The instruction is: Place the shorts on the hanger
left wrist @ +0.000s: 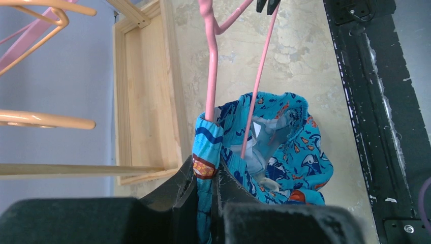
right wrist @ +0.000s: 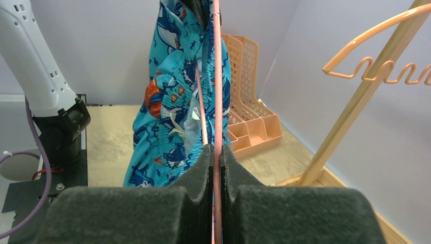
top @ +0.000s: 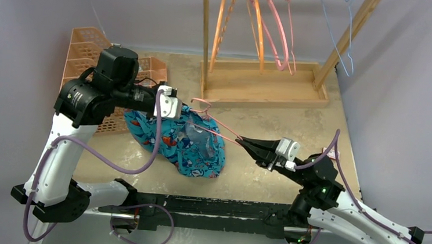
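Grips the shorts by the waistband in the left pincer, fabric drooping below it toward the worktop. Pinches the hanger tight in the right pincer, bar threaded into the waist beside the left pincer.

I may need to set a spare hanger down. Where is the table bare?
Bare tabletop lies between the shorts, the right arm and the black front rail. A narrower strip runs between the wooden rack base and the pink hanger. The left is crowded: orange trays, left arm, shorts.
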`<state>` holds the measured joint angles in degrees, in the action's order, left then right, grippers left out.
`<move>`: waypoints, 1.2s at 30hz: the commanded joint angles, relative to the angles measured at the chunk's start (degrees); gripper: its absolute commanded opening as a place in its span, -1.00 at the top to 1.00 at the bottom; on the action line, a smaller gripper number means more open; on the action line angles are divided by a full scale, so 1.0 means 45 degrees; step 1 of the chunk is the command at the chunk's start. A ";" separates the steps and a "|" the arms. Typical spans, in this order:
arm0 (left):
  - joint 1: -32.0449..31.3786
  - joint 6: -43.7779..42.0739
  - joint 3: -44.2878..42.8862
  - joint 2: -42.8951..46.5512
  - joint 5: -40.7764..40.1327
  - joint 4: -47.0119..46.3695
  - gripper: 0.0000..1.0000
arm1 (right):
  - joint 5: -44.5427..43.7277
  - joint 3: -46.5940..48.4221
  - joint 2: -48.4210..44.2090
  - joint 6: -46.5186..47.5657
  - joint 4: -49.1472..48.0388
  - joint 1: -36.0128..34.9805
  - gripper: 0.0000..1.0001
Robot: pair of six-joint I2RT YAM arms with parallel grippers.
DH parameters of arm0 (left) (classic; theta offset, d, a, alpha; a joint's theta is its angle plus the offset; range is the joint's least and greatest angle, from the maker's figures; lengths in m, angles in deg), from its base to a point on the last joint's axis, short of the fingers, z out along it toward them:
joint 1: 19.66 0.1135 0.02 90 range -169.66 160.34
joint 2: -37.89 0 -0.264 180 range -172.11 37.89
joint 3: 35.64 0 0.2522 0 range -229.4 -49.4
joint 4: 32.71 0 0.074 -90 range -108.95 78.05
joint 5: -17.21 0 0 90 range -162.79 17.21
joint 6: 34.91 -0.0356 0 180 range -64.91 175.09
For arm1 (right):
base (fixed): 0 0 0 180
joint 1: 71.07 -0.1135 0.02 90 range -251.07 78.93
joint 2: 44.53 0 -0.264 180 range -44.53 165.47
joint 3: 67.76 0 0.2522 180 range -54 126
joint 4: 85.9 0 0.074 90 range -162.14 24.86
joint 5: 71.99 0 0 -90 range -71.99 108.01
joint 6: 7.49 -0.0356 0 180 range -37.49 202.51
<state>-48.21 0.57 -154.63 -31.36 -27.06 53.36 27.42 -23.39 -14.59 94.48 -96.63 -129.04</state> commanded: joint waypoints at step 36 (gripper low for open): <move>-0.0138 1.2283 0.6233 0.4195 -0.5740 -1.3367 1.00 | -0.6426 0.4405 0.4020 -1.1804 0.4890 -0.0101 -0.02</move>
<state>-48.67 49.62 -127.25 -14.03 -51.86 2.26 -1.92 -6.98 -0.63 43.07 -70.31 -129.20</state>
